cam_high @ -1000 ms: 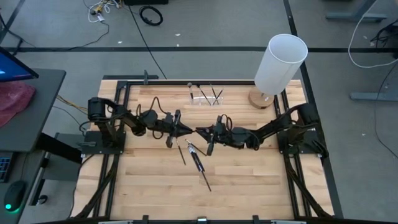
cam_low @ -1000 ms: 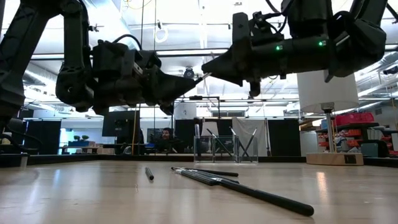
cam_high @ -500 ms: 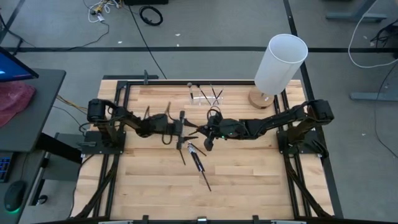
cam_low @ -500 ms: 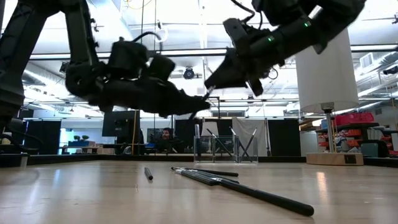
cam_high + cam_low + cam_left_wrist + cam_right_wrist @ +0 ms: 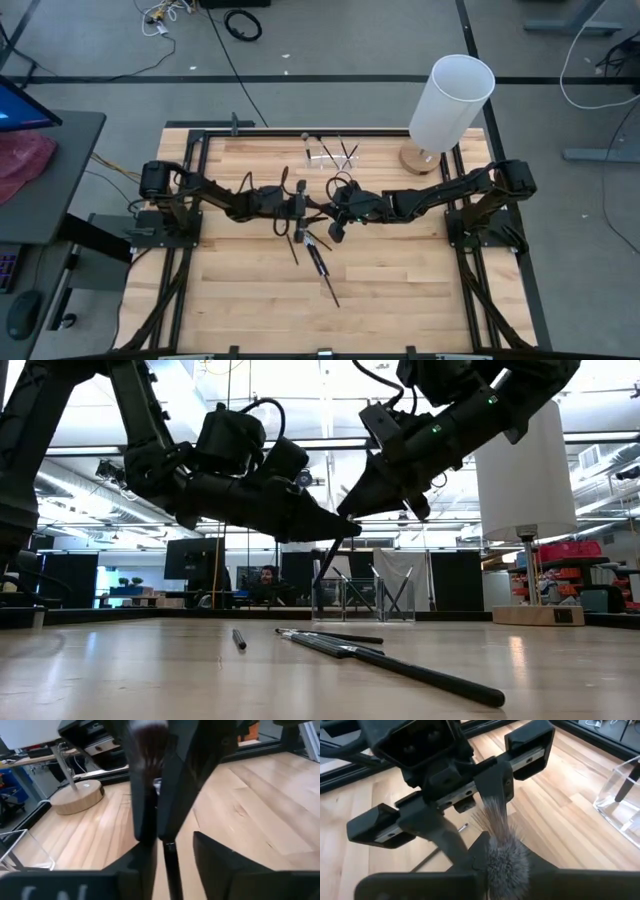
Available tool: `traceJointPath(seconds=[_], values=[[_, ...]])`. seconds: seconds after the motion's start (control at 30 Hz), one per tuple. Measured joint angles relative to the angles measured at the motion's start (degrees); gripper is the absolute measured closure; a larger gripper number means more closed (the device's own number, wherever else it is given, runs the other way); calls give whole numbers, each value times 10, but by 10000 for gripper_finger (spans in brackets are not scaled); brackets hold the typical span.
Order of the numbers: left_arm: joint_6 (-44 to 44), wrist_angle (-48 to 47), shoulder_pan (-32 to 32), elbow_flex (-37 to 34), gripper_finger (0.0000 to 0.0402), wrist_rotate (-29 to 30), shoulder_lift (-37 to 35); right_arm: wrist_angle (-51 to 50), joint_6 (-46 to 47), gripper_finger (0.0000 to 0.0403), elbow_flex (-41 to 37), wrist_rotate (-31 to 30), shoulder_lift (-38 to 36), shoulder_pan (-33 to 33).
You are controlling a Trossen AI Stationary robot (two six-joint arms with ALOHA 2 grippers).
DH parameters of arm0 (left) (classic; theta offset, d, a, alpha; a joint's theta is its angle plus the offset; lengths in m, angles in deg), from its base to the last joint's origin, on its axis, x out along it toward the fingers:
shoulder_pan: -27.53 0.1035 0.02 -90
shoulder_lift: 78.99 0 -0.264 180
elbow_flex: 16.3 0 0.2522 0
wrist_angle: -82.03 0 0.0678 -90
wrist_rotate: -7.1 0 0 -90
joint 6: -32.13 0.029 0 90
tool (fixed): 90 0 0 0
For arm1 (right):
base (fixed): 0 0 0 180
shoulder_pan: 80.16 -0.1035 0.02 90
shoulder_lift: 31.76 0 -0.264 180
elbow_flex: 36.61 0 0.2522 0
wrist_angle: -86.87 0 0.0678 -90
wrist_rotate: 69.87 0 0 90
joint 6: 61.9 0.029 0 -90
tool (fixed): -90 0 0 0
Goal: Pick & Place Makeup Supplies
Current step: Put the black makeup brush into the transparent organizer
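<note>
The two grippers meet nose to nose above the middle of the bench (image 5: 240,300), and one brush (image 5: 330,560) hangs between them. The left gripper (image 5: 300,202) reaches in from 9 o'clock, the right gripper (image 5: 338,205) from 3 o'clock.

In the left wrist view the brush (image 5: 150,785) runs up between the left fingers (image 5: 137,795), its dark handle pressed by neither, so these jaws are not clenched on it. The bristle head (image 5: 501,845) fills the right wrist view just at the right gripper's fingers, and those jaws are pinching it. In the low view the handle slants down from the joined tips, well clear of the wood.

Below the grippers, toward 6 o'clock, loose sticks (image 5: 318,262) lie on the bench in a small bundle, with one short stick (image 5: 239,638) lying apart from them. At 12 o'clock a clear holder (image 5: 333,155) stands with a few brushes leaning in it. A white cylinder (image 5: 450,100) on a round wooden base stands at about 1 o'clock, near the bench's far edge.
</note>
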Motion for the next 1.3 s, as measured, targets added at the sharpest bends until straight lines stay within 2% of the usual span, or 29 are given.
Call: traceJointPath(seconds=[0.27,0.3,0.43,0.57,0.77,0.9,1.1,1.3], values=[[-21,0,1,0,376,2,0,3,-2,372,0,-1,0,0],[-24,0,1,0,379,2,0,3,-4,371,0,-2,0,0],[-35,0,3,0,379,0,0,-4,-15,362,0,0,-3,-1],[-48,-3,17,-10,379,1,-6,-63,-23,337,0,-14,-42,-1],[-72,23,81,-49,379,12,-60,-145,10,314,-1,-162,-97,-24],[-83,95,153,-56,379,-10,-77,-142,15,312,-1,-218,-91,-41],[-86,112,255,-14,379,-68,-50,-109,16,314,-2,-228,-69,-42],[-98,111,299,41,379,-96,12,-83,3,319,-2,-227,-63,-45]])
